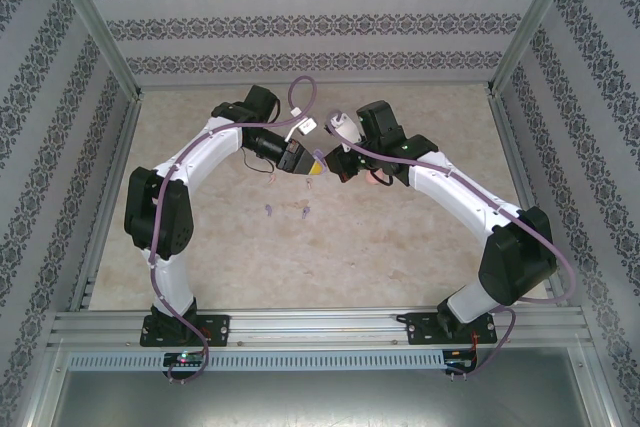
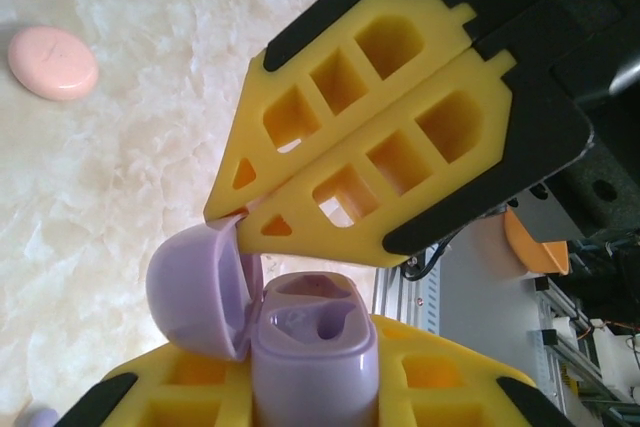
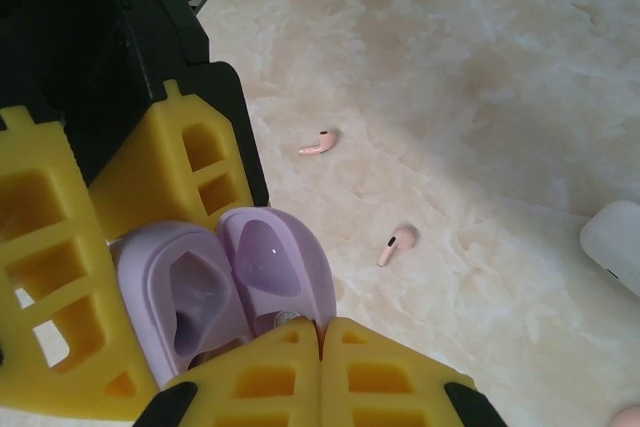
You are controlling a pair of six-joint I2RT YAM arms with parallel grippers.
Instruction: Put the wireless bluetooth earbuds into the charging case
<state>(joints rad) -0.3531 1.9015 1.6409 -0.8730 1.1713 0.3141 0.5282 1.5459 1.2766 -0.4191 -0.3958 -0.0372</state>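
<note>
Both arms meet over the middle of the table (image 3: pixel 480 67).

**Left gripper** (image 3: pixel 180 297): clamped on the purple case (image 2: pixel 315 347), one yellow finger on each side of the body. The case is held off the table with its lid (image 2: pixel 195 292) swung open on the hinge, and the sockets face the left wrist camera (whether either socket is filled cannot be told).

**Right gripper** (image 2: pixel 232 209): fingers pressed together along their whole length. The tips rest against the rim of the open lid; whether they pinch anything there cannot be told.

**Earbuds:** two pink earbuds (image 3: pixel 318 142), (image 3: pixel 397 245) lie loose on the table beyond the held case, apart from each other. Two purple earbuds (image 1: pixel 270 210), (image 1: pixel 306 212) lie side by side on the table, near the grippers and on the side towards the arm bases.

**Other cases:** a pink case (image 2: pixel 52 62) sits shut on the table, well apart from the purple one. A white case (image 3: pixel 615 247) shows at the right edge of the right wrist view, near the second pink earbud.
</note>
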